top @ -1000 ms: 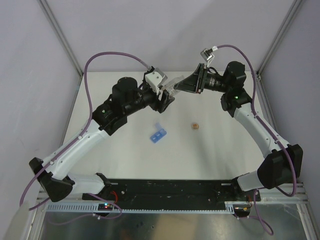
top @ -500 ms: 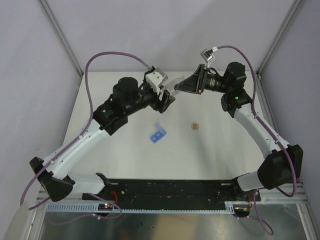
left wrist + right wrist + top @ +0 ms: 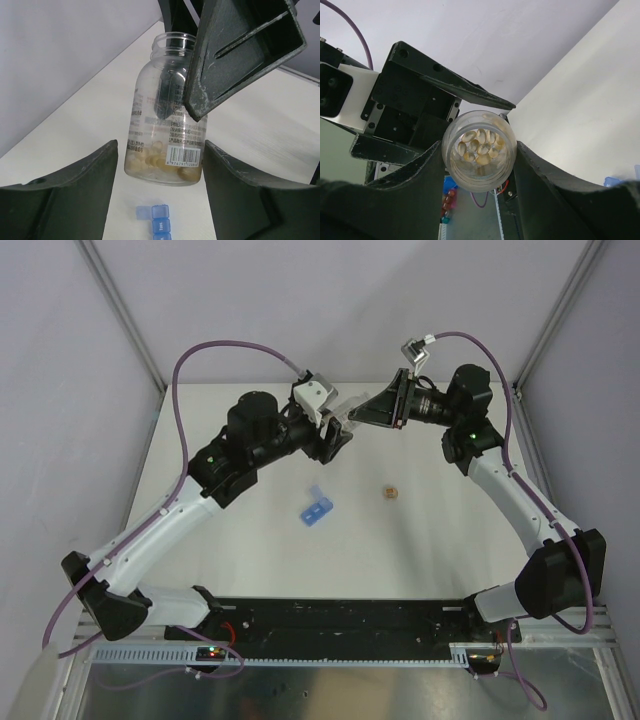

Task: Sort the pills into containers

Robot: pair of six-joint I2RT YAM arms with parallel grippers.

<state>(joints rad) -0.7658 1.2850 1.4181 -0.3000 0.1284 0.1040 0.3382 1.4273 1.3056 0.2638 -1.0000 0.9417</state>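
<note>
Both my arms reach toward the far side of the table (image 3: 430, 540) in the overhead view. My left gripper (image 3: 336, 428) and my right gripper (image 3: 353, 412) meet there at a clear bottle (image 3: 345, 410). Down on the table lie the containers (image 3: 316, 507), a blue strip, and well to their right a small orange-brown clump (image 3: 391, 493), too small to make out.

From my left wrist, the bottle (image 3: 150, 130) points its mouth away from me, with pale pills (image 3: 160, 162) heaped at its base. My left fingers (image 3: 75, 190) flank that base closely, but I cannot tell whether they press it. My right gripper (image 3: 176, 114) is clamped across the bottle's upper body, one finger in front and one behind. The containers (image 3: 157, 222) lie on the table beneath.

From my right wrist, I look into the bottle (image 3: 479, 172) at the pills (image 3: 480, 145). My right fingers (image 3: 545, 200) bear on both its sides, and my left gripper's black body sits behind it.
</note>
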